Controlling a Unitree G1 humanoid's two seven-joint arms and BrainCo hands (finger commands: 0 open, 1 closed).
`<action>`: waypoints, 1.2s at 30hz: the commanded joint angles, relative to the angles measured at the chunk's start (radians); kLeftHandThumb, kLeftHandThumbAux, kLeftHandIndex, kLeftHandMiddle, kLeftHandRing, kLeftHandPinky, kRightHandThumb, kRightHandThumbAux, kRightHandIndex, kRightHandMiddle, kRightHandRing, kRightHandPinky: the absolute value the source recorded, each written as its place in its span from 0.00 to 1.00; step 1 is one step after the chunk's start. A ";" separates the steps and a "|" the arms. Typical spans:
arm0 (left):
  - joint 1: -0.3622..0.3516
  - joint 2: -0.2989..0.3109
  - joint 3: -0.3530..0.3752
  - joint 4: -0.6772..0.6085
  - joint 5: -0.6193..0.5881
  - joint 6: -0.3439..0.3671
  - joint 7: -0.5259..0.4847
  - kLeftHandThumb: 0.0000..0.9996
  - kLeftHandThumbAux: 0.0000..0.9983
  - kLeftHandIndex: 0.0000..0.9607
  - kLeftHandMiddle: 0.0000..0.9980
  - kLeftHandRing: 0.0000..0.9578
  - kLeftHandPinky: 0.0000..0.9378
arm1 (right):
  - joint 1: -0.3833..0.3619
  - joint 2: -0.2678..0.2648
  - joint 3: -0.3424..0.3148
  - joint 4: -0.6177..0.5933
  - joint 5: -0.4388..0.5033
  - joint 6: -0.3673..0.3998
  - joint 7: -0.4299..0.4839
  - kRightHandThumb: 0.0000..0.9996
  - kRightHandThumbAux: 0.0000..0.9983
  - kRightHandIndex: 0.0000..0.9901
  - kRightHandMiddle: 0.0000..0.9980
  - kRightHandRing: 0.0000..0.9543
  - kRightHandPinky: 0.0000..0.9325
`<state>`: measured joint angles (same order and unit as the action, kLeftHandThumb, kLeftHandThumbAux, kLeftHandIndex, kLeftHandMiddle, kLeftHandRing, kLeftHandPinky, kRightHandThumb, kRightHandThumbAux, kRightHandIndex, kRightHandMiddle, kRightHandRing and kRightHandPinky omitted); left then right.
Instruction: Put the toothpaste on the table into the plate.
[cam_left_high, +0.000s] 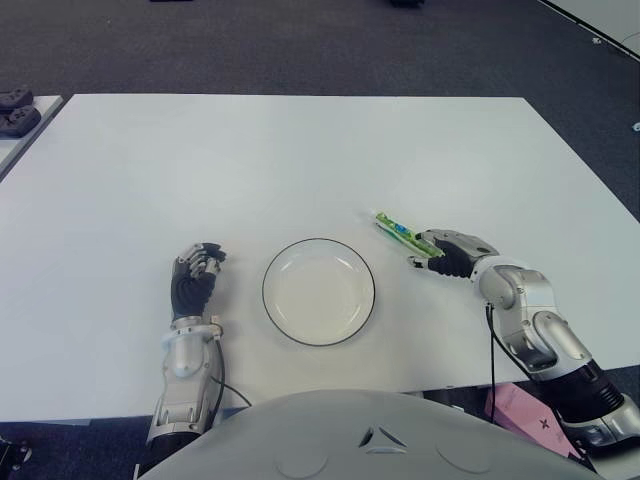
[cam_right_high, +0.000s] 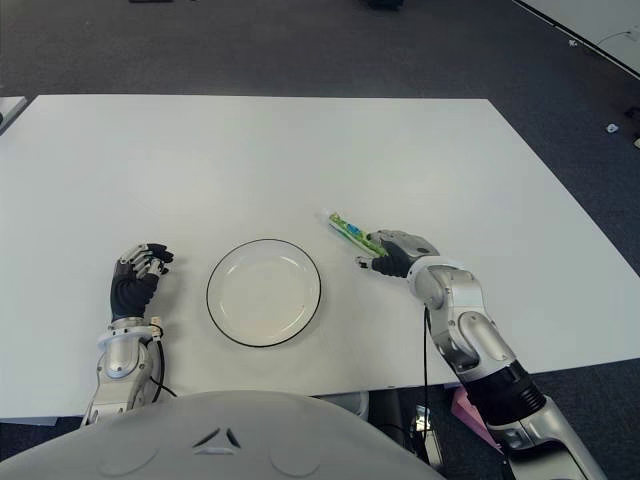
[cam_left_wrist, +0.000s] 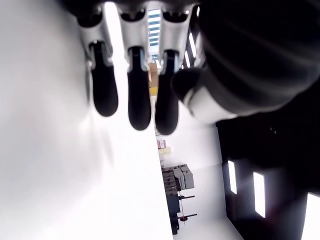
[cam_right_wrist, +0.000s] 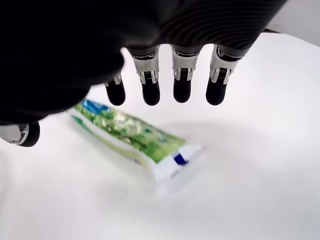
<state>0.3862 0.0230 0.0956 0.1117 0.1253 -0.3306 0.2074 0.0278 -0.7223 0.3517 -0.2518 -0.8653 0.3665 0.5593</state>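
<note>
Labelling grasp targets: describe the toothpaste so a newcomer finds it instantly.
On the white table, find the round plate near the front edge. On the plate's right, under the right hand, whose open fingers hover above it, lies the toothpaste: a flat green and white tube, the only colourful item there.

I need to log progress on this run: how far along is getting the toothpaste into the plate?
Early stage. Done: the right robot hand has reached the toothpaste, which lies on the table to the right of the plate. In hand: its fingers hang open above the tube, not yet closed on it. Left: grasping, lifting, carrying it over and placing it in the plate, which holds nothing. The left robot hand shows left of the plate.
</note>
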 joint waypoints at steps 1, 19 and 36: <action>0.020 -0.008 -0.010 0.003 0.012 0.017 -0.001 0.72 0.72 0.45 0.49 0.49 0.50 | -0.016 0.027 0.031 0.063 -0.063 0.022 -0.003 0.40 0.21 0.00 0.00 0.00 0.00; 0.047 -0.010 -0.004 -0.023 0.008 0.022 -0.001 0.72 0.72 0.45 0.49 0.49 0.50 | -0.125 0.203 0.125 0.337 -0.227 0.102 -0.097 0.40 0.29 0.00 0.00 0.00 0.00; 0.062 -0.005 0.007 -0.033 0.000 0.022 -0.005 0.72 0.72 0.45 0.49 0.49 0.50 | -0.246 0.351 0.169 0.660 -0.235 0.167 -0.280 0.44 0.31 0.00 0.00 0.00 0.00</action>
<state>0.4351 0.0215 0.1012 0.0748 0.1260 -0.3305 0.2074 -0.2563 -0.3986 0.4934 0.3143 -1.1323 0.5284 0.2636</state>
